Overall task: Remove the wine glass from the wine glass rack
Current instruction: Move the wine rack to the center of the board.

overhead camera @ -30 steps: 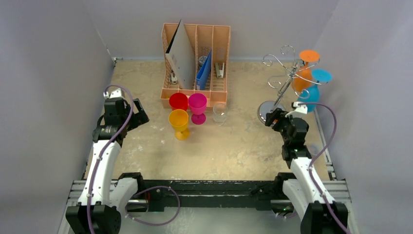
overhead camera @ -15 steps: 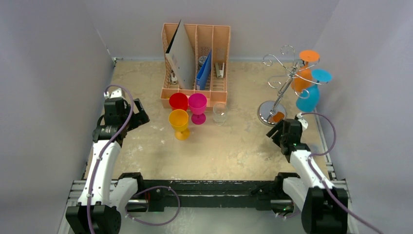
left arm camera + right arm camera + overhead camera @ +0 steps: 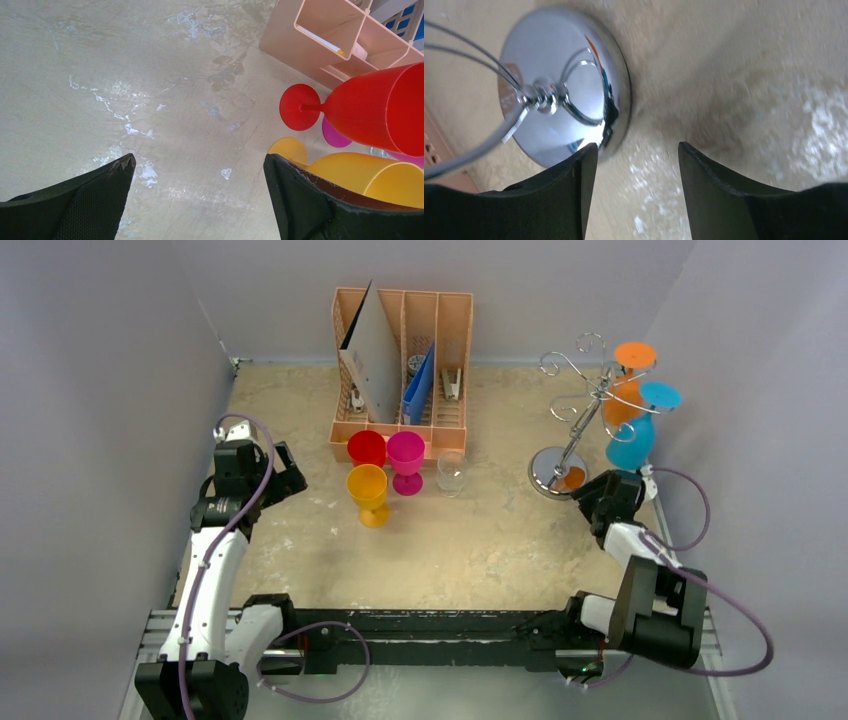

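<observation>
the wine glass rack (image 3: 587, 410) is seen at the far right of the table (image 3: 480, 530), standing on its shiny disc base (image 3: 559, 100). an orange wine glass (image 3: 622, 400) and a blue wine glass (image 3: 636, 435) are hung upside down from its right-hand loops, the blue one lower and nearer the arms. the right gripper (image 3: 592, 495) is held low beside the base, beneath the blue glass. its fingers are kept apart with only bare table between them, and the left finger is seen just at the disc's rim; contact cannot be told. the left gripper (image 3: 197, 200) is held over the left side of the table, spread wide with nothing inside. a red glass (image 3: 366, 448), a pink glass (image 3: 406, 455), a yellow glass (image 3: 368, 490) and a clear glass (image 3: 451, 472) are grouped in front of the peach organiser (image 3: 445, 320).
</observation>
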You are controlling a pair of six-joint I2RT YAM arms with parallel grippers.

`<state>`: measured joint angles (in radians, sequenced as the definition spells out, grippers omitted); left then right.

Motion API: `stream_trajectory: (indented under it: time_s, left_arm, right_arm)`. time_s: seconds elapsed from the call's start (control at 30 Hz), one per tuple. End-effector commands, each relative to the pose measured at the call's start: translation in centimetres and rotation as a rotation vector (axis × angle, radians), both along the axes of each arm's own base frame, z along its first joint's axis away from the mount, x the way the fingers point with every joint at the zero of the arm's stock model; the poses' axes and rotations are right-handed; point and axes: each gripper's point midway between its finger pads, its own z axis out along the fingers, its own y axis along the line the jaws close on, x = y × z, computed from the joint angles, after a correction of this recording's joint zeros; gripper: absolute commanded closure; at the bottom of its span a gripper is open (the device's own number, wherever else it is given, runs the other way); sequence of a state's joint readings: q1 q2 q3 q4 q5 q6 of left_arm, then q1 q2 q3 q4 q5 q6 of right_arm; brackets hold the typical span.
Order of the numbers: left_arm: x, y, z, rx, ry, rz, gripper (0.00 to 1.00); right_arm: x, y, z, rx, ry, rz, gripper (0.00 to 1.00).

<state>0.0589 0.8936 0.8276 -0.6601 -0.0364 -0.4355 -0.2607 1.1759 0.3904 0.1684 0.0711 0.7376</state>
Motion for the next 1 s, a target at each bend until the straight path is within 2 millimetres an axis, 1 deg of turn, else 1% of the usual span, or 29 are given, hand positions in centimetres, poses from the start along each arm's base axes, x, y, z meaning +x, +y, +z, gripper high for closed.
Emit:
stream_trajectory:
  time_s: [0.0,0.07,0.2,0.27,0.4,0.53,0.77,0.87,0.97]
  left_arm:
    - [0.8,0.1,1.2,-0.003,-0.049,-0.001,0.02]
    - [0.8,0.1,1.1,-0.002,-0.048,-0.002,0.02]
    - [0.8,0.1,1.1,-0.002,-0.048,-0.002,0.02]
    - [0.8,0.1,1.2,-0.001,-0.05,-0.001,0.02]
    - [0.9,0.1,1.1,-0.002,-0.048,-0.002,0.02]
    - [0.9,0.1,1.1,-0.002,-0.046,-0.003,0.02]
    - [0.9,0.1,1.0,-0.002,-0.044,-0.004,0.02]
    - [1.0,0.1,1.0,-0.003,-0.044,-0.005,0.02]
    - [1.0,0.1,1.0,-0.004,-0.044,-0.005,0.02]
  right_arm:
    - [5.3,-1.1,3.6,-0.003,-0.183,0.033,0.37]
    - [6.6,-1.0,3.7,0.0,-0.211,0.063,0.36]
    - [8.0,-1.4,3.5,0.002,-0.219,0.063,0.36]
    - [8.4,-1.3,2.9,0.008,-0.212,0.077,0.36]
    - [8.7,-0.7,1.6,0.022,-0.187,0.124,0.38]
    - [8.6,-0.6,1.0,0.01,-0.177,0.153,0.41]
    - [9.0,1.1,1.1,0.061,-0.156,0.253,0.43]
    - [9.0,1.3,1.2,0.066,-0.15,0.263,0.43]
    - [9.0,2.0,1.4,0.069,-0.151,0.29,0.43]
